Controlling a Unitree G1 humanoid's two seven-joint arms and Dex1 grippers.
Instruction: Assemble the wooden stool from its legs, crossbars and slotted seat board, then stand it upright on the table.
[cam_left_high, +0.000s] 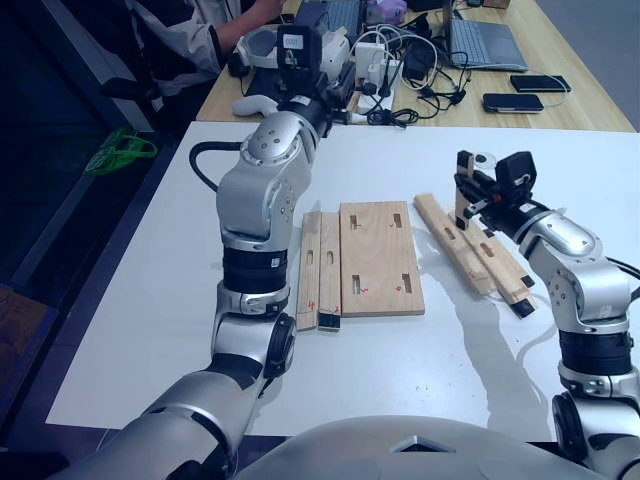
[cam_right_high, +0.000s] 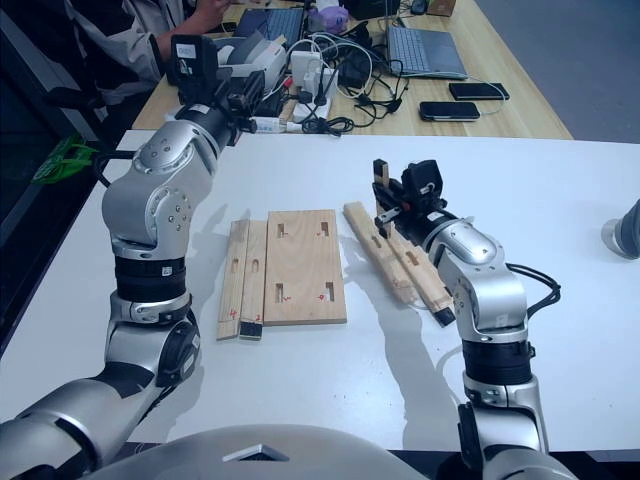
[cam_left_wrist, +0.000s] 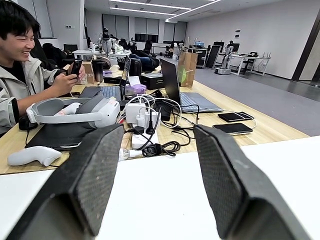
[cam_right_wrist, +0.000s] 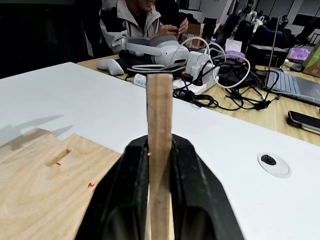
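Observation:
The slotted seat board (cam_left_high: 380, 258) lies flat mid-table, with two slotted slats (cam_left_high: 318, 268) side by side along its left edge. Several legs and crossbars (cam_left_high: 478, 255) lie in a slanted bundle to its right. My right gripper (cam_left_high: 466, 192) hovers over the far end of that bundle, shut on a narrow wooden piece (cam_right_wrist: 160, 145) held upright between its fingers (cam_right_wrist: 132, 190). The seat board's corner (cam_right_wrist: 45, 185) lies just beside it. My left gripper (cam_left_wrist: 160, 185) is raised high over the table's far left edge, pointing at the neighbouring desk, open with nothing between its fingers (cam_left_wrist: 92, 180).
Behind the white table (cam_left_high: 160, 330) stands a wooden desk (cam_left_high: 580, 110) with a headset (cam_left_wrist: 75, 111), cables, a power strip, a laptop and phones. A grey object (cam_right_high: 625, 230) sits at the table's right edge. Bare tabletop lies in front of the parts.

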